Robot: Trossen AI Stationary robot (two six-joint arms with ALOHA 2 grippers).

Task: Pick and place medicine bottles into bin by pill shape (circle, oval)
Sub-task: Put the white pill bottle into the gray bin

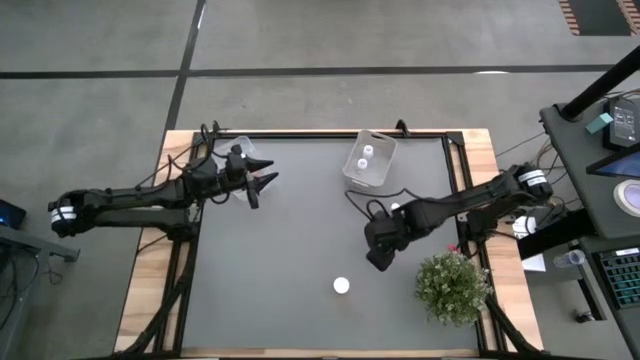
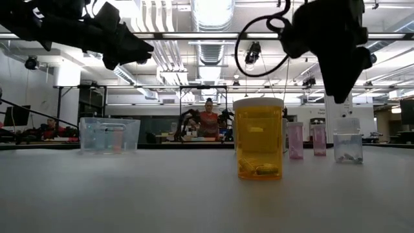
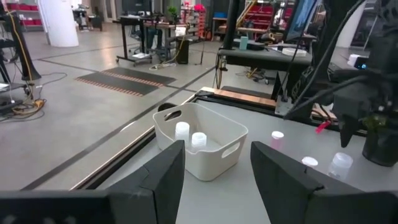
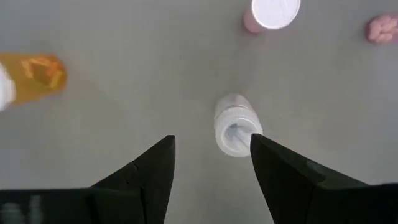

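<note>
My right gripper (image 4: 211, 140) is open and points down, high above a small clear bottle (image 4: 233, 129) that stands on the grey table; it touches nothing. It also shows in the high view (image 1: 379, 260). An amber bottle with a white cap (image 2: 259, 139) stands near the table's front, and its cap shows in the high view (image 1: 342, 286). Two pink bottles (image 2: 295, 140) (image 2: 319, 139) and the clear bottle (image 2: 348, 147) stand behind it. My left gripper (image 1: 267, 174) is open and empty in the air at the far left. A white bin (image 3: 200, 140) holds two white-capped bottles (image 3: 182, 130).
A clear bin (image 1: 236, 149) stands at the far left corner, behind my left gripper. The white bin (image 1: 370, 158) stands at the far edge, middle. A bushy green plant (image 1: 455, 286) stands at the near right, close to my right arm. A person (image 2: 208, 120) stands in the room behind.
</note>
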